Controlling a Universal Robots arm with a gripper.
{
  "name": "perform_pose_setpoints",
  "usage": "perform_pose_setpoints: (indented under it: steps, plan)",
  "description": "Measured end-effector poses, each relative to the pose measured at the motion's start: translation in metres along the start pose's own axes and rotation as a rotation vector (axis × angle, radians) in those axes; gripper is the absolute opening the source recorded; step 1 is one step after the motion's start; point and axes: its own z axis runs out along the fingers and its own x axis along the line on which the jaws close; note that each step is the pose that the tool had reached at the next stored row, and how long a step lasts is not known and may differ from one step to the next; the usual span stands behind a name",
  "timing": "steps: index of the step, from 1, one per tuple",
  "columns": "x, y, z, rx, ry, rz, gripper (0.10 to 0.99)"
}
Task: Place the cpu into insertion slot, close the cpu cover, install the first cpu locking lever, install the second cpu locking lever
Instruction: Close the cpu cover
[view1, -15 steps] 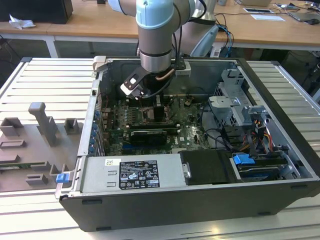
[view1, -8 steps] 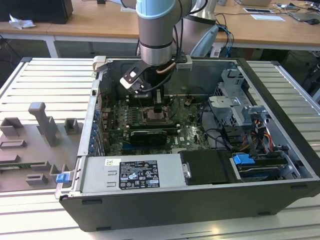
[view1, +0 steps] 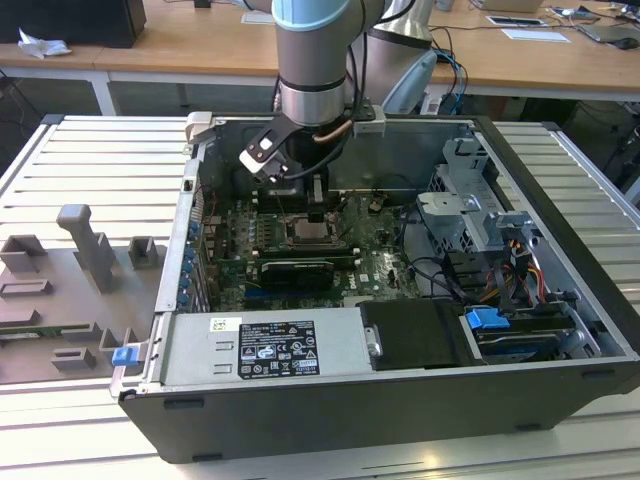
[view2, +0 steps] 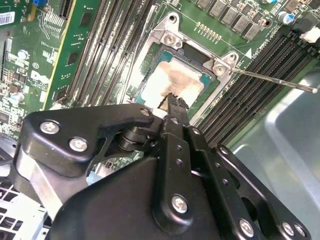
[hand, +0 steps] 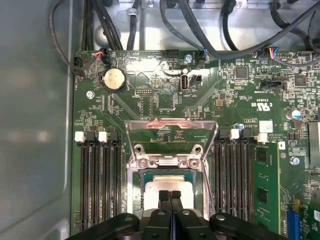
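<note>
You'll see your hand (hand: 170, 196) low over the insertion slot (hand: 146, 176), its two fingers pressed together with nothing between them. Their tips hang right above the cpu (hand: 172, 184), which lies flat in the slot, though whether they touch it cannot be told. The cpu cover (hand: 170, 123) stands tilted up and open at one edge of the slot, and in the second wrist view a thin locking lever (view2: 272, 81) sticks out free beside it. All of this sits inside the open computer case (view1: 330, 430) on the surface (view1: 90, 170).
</note>
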Motion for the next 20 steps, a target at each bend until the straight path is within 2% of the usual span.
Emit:
perform_pose_setpoints:
  steps: [2, 3, 9, 10, 12, 14, 15, 16, 19, 20]
  plan:
    - [0.0, 0.0002, -0.0031, 0.0, 0.0, 0.0, 0.106]
    - [0.0, 0.0007, -0.0081, 0.0, 0.0, 0.0, 0.106]
    - [0.0, 0.0134, -0.0092, 0.028, -0.0003, 0.0, 0.106]
    - [0.0001, 0.0137, -0.0127, 0.029, 0.0, 0.0, 0.106]
    - [0.0, 0.0147, -0.0243, 0.029, 0.0, 0.0, 0.106]
    - [0.0, 0.0165, -0.0477, 0.029, 0.0001, 0.0, 0.106]
    - [0.0, 0.0172, -0.0566, 0.029, 0.0001, 0.0, 0.106]
    - [0.0, 0.0175, -0.0607, 0.029, 0.0, 0.0, 0.106]
    - [-0.0004, 0.0193, -0.0607, 0.029, 0.0002, 0.0, 0.106]
    - [-0.0004, 0.0226, -0.0604, 0.029, 0.0004, -0.002, 0.106]
